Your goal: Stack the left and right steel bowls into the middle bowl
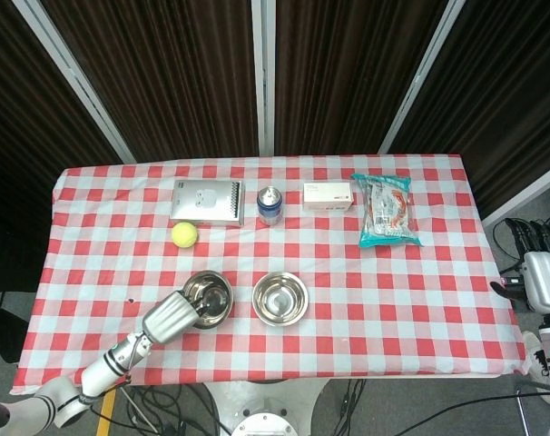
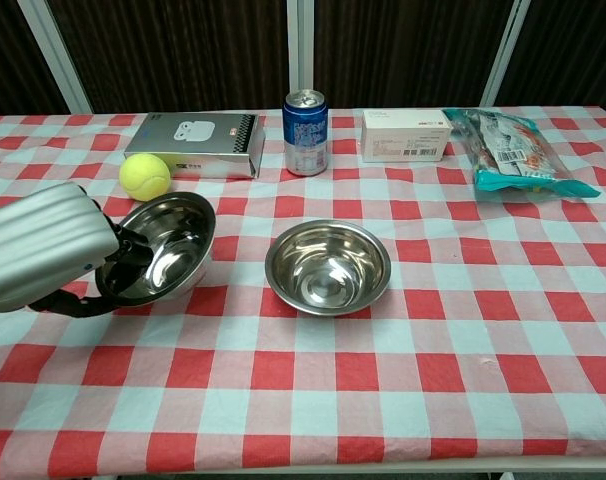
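Two steel bowls: the left bowl (image 2: 166,246) is gripped, tilted, by the left hand (image 2: 45,250) at lower left; the middle bowl (image 2: 328,266) sits beside it. The right hand's (image 1: 540,280) fingers can be made out.

We see open cloth between the tilted left bowl (image 2: 168,245) and the middle bowl (image 2: 328,266). Behind stand the tennis ball (image 2: 145,175), box (image 2: 195,144) and can (image 2: 305,118); the table's (image 2: 503,350) near right lies free.

Left hand (image 2: 48,250) gripping, raised; right hand (image 1: 540,283) idle beside table edge.
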Controlling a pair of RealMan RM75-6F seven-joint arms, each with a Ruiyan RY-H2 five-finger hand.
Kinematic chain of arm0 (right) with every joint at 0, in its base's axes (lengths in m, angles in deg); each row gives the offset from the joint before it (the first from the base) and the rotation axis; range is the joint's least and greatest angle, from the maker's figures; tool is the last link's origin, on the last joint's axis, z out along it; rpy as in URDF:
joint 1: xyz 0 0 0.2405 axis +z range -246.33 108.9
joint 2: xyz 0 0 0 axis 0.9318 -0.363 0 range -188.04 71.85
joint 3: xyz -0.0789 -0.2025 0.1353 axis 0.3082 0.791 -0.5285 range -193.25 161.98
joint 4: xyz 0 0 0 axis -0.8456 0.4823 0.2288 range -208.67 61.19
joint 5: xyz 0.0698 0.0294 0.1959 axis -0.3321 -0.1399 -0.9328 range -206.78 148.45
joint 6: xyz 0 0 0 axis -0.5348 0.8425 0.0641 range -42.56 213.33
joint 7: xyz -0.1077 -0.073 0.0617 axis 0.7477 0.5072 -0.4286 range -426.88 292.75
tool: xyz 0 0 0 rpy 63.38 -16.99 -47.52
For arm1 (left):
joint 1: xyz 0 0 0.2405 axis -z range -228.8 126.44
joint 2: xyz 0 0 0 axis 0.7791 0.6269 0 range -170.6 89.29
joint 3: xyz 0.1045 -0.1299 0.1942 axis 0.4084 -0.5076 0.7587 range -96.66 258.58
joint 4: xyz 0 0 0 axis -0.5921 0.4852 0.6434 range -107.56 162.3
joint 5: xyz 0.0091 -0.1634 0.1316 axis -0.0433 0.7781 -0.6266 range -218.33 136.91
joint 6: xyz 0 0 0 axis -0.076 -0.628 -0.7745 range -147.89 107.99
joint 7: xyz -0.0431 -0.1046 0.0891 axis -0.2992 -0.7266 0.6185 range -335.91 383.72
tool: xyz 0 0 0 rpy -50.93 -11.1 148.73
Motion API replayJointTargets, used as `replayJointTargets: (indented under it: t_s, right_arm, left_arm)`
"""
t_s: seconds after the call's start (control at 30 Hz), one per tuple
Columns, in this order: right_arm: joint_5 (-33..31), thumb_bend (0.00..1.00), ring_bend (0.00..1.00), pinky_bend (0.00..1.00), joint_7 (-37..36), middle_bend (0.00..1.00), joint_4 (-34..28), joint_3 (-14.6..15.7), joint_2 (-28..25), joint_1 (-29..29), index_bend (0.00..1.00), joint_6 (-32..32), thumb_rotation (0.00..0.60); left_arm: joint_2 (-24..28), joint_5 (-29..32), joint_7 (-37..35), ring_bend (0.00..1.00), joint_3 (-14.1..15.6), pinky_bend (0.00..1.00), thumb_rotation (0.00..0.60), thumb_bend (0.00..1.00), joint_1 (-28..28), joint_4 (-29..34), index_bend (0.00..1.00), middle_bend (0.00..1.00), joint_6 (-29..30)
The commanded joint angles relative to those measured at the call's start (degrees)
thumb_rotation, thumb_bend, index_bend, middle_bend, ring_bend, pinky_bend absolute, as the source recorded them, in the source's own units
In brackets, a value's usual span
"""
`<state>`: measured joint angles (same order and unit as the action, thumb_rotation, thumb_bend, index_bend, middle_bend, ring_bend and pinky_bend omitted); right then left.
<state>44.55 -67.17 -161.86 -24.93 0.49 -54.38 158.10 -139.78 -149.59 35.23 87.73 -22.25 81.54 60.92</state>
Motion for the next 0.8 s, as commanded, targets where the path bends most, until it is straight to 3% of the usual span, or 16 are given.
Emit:
replayJointTargets:
  t_s: [0.03,0.17,0.37,0.8]
  right_arm:
    - [-0.54,0.04,0.06,0.07,-0.33,0.11,0.00,-0.47,-0.13,-0.07,0.04,0.26,0.600]
    - [-1.28,0.04,0.06,0.07,-1.40,0.11,-0.23,-1.07,-0.31,-0.45,0.04,0.79,0.600]
    - [0.60,0.06,0.06,0.07,-4.00,0.11,-1.60,-1.67,-1.69,-1.42,0.04,3.45,0.600]
    - [0.11,0.06,0.06,0.08,-6.14,0.11,-0.74,-3.76,-1.04,-2.26,0.04,7.02,0.600]
  left_arm:
    - [2.04,-1.52,2.55,0.89,-0.55,0.94,0.600,0.32,2.32,5.15,0.72,0.73,-0.34]
    - [2.56,-1.59,4.50,0.89,-2.29,0.94,0.600,0.33,5.17,9.39,0.72,0.73,-2.91]
    - [0.90,0.40,5.67,0.89,-5.23,0.94,0.600,0.33,9.37,9.82,0.73,0.73,-8.53]
    - [-3.33,4.11,7.88,0.89,-7.81,0.94,0.600,0.33,12.60,11.75,0.73,0.74,-13.14]
